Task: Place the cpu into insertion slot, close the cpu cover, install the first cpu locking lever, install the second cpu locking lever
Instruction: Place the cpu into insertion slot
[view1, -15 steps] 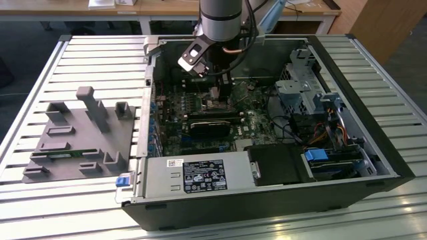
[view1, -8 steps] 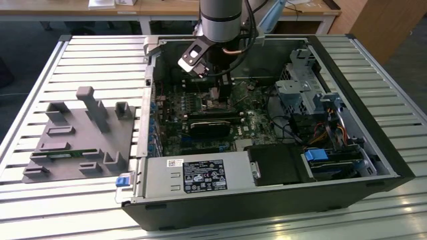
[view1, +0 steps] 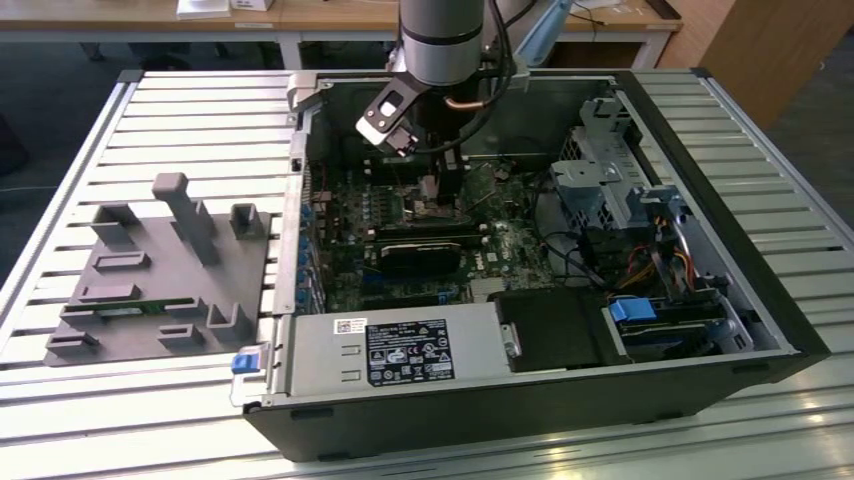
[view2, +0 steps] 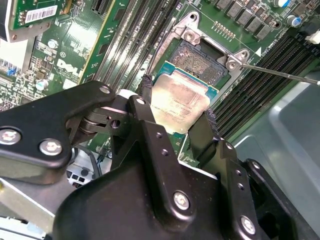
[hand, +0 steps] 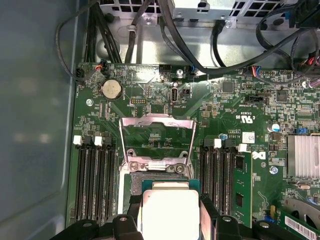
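While the arm (view1: 441, 40) reaches down into the open computer case (view1: 534, 430) lying on the slatted surface (view1: 200, 110), the pincer (view2: 176, 102) is closed on the cpu (view2: 180, 100), one black finger on each of two opposite edges. In both wrist views the chip's dull silver top faces the camera and its green rim shows at the edges. The cpu (hand: 170, 215) sits over the nearer part of the insertion slot (view2: 200, 62), whose pale pin field is still uncovered beyond it. Whether the chip touches the slot cannot be told. In the first wrist view the cpu cover (hand: 157, 121) stands swung open on the far side of the slot, with the green circuit board (hand: 225, 95) visible through its cut-out. Long black memory slots (hand: 95, 180) run on either side. A thin metal rod (view2: 280, 74) juts out from the slot's corner. A grey fixture block (view1: 160, 270) rests on the surface at the exterior view's left, apart from the case.
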